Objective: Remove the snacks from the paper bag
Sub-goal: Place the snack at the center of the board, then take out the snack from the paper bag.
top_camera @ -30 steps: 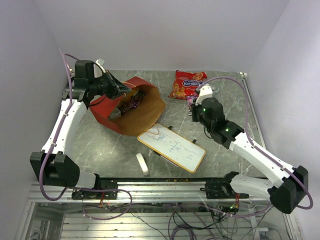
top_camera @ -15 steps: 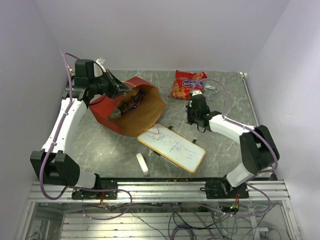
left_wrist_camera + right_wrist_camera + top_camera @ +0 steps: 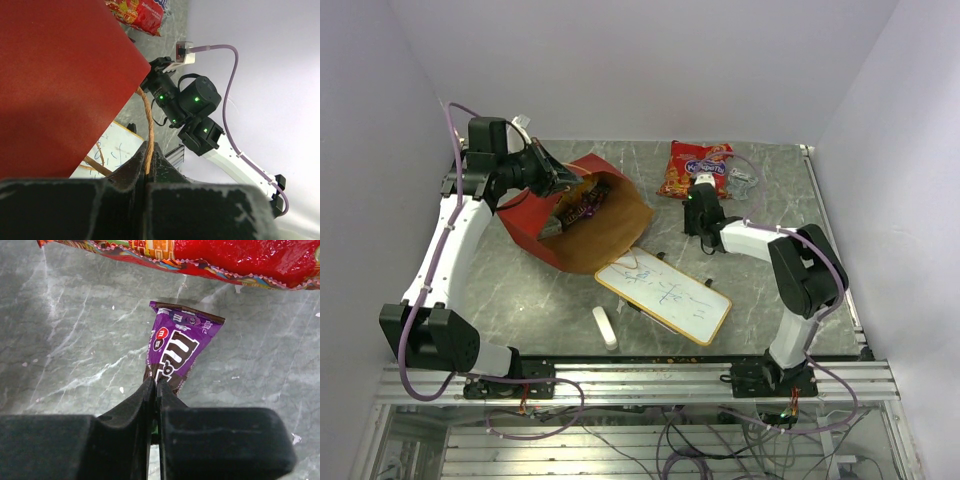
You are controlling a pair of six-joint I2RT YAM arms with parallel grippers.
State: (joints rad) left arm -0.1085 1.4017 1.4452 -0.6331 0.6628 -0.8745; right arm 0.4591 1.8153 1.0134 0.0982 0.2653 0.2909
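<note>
The red paper bag (image 3: pixel 535 215) lies on its side, its brown inside facing the camera, with a purple pack (image 3: pixel 582 209) in it. My left gripper (image 3: pixel 560 180) is shut on the bag's twine handle (image 3: pixel 148 120) at the rim of the bag (image 3: pixel 55 80). The large red-orange snack bag (image 3: pixel 695 168) lies at the back; it also shows in the right wrist view (image 3: pixel 220 255). My right gripper (image 3: pixel 155 382) is just over the lower end of a purple candy pack (image 3: pixel 177 347), which rests on the table just in front of that bag. A small silvery wrapper (image 3: pixel 740 180) lies right of it.
A white whiteboard (image 3: pixel 665 293) lies in front of the bag's mouth, with a small white eraser stick (image 3: pixel 605 327) at its left. The walls stand close at the left, back and right. My right arm (image 3: pixel 790 270) is folded at the table's right side.
My right arm has come down towards the table, its gripper staying just in front of the red-orange bag, over the purple pack. The left arm and the paper bag have not moved.
</note>
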